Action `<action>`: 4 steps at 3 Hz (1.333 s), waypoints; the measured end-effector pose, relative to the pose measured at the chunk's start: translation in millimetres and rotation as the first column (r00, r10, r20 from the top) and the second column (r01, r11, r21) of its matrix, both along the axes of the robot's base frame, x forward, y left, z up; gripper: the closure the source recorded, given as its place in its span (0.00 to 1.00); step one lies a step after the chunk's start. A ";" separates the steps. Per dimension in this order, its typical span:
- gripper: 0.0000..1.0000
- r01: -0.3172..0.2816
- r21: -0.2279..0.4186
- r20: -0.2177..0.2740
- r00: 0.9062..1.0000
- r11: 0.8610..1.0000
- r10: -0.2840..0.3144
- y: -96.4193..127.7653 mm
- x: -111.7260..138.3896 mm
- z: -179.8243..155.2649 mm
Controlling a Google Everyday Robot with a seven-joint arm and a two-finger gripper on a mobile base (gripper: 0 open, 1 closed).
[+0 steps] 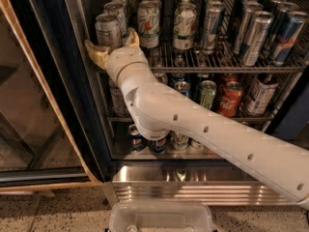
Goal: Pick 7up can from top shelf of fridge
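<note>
The 7up can [108, 30] is seen upright at the front left corner of the top shelf [231, 67] of the fridge [193, 190]. The gripper [114, 47] is positioned at its base, fingers spread wide on either side, nothing clamped

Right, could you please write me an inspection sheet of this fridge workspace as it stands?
Surface: top shelf, a chrome wire rack crowded with cans.
Job's things: 7up can upright at the shelf's front left; fridge open.
Clutter: green-logo cans, slim silver-blue cans, red can one shelf down.
Grippers: pincer open, fingers either side of the 7up can; contact cannot be told.
Cables: nothing seen.
Surroundings: glass door swung left; clear plastic bin at the bottom edge.
</note>
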State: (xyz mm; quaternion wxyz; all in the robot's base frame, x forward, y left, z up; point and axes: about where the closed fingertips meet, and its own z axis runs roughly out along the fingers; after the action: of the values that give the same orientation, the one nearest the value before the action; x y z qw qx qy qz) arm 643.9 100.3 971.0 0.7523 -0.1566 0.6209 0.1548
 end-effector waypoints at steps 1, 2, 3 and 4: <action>0.28 -0.021 -0.018 -0.040 0.999 1.000 0.020 11.0 37.2 -14.6; 0.29 -0.021 -0.019 -0.042 0.999 1.000 0.020 10.7 37.5 -15.1; 0.47 -0.021 -0.019 -0.042 0.999 1.000 0.020 10.7 37.5 -15.1; 0.70 -0.021 -0.019 -0.042 0.999 1.000 0.020 10.7 37.5 -15.1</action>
State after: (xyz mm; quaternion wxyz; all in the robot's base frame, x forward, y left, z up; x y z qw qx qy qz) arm 681.4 111.0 956.0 0.7359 -0.1671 0.6364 0.1595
